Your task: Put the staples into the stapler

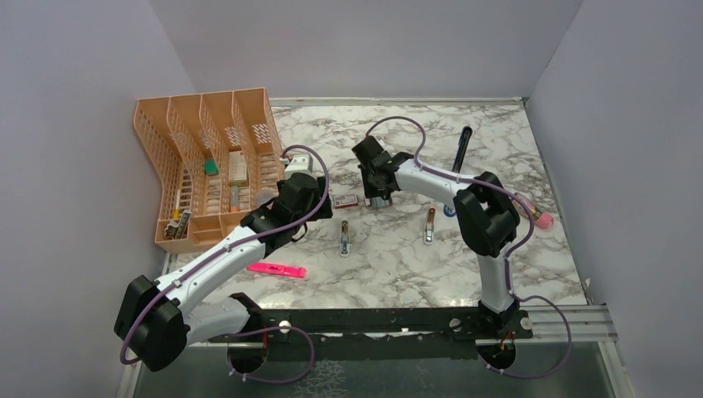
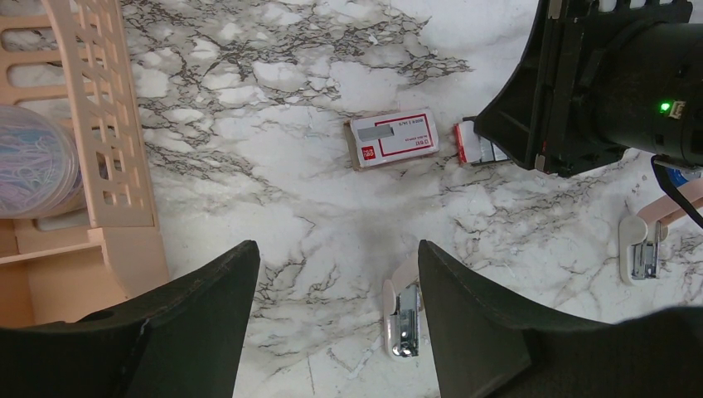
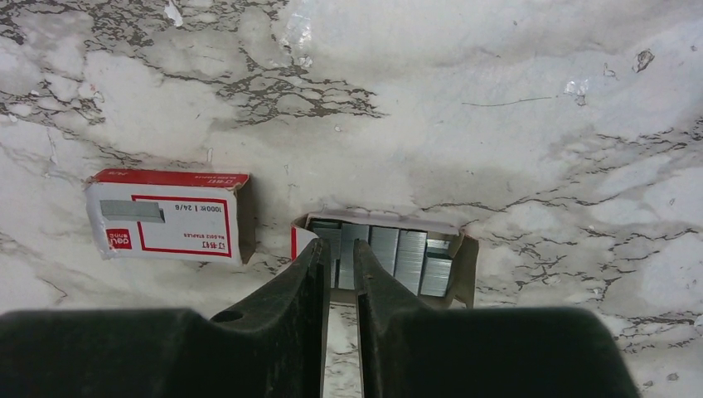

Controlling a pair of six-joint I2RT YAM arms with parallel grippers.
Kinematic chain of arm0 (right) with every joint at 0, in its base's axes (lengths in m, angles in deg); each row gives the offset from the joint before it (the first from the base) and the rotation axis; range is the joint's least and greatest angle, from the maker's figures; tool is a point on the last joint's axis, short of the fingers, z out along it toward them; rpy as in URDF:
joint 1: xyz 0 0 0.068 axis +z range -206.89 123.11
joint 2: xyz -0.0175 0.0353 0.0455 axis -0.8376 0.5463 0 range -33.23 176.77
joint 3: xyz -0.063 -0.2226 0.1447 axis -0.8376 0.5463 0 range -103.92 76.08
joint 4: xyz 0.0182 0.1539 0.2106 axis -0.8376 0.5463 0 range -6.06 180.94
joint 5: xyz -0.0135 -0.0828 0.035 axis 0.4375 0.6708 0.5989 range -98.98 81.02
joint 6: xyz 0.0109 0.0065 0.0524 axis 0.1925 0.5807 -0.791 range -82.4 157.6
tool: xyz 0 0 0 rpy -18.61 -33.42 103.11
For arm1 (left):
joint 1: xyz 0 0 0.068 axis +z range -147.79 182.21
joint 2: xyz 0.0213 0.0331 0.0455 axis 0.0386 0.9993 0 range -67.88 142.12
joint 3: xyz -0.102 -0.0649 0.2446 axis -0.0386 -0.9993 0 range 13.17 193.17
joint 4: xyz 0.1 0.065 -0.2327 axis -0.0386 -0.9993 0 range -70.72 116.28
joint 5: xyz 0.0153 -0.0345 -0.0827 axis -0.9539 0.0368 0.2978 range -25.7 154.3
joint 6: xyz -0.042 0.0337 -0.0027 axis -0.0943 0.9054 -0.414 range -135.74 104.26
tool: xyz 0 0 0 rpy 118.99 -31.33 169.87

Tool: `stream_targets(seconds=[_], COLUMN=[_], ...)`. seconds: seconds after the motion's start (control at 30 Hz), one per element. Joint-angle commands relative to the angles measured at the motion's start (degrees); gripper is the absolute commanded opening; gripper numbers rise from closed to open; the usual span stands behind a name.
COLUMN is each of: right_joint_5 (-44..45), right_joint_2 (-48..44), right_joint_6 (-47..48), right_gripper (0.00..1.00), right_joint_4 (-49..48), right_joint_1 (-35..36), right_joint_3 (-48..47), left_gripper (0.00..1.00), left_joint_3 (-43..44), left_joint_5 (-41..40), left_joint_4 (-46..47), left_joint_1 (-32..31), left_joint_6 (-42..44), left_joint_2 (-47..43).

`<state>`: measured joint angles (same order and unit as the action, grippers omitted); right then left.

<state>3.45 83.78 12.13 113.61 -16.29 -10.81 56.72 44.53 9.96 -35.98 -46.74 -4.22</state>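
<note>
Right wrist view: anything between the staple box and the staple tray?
No. Only a narrow strip of bare marble separates the box from the tray of staples; the right wrist view shows it.

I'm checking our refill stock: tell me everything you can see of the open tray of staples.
The staples are silvery-grey metal strips, several lying side by side in a small open, red-edged cardboard tray. The tray lies flat on the marble table, just right of its red-and-white box, apart from it. The right gripper straddles one strip; grip unclear.
</note>
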Motion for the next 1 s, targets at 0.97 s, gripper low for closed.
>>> stream_targets(seconds=[0.97], right_joint_5=[-1.92], right_joint_2=[-1.13], right_joint_6=[-0.81], right_gripper=[0.29], right_joint_4=[-1.78], right_joint_1=[0.19], right_joint_3=[1.39], left_gripper=[0.71], left_joint_3=[-0.75], left_joint_5=[-1.59], left_joint_4=[0.8], left_joint_1=[0.37], left_joint_6=[0.04], left_joint_2=[-0.99])
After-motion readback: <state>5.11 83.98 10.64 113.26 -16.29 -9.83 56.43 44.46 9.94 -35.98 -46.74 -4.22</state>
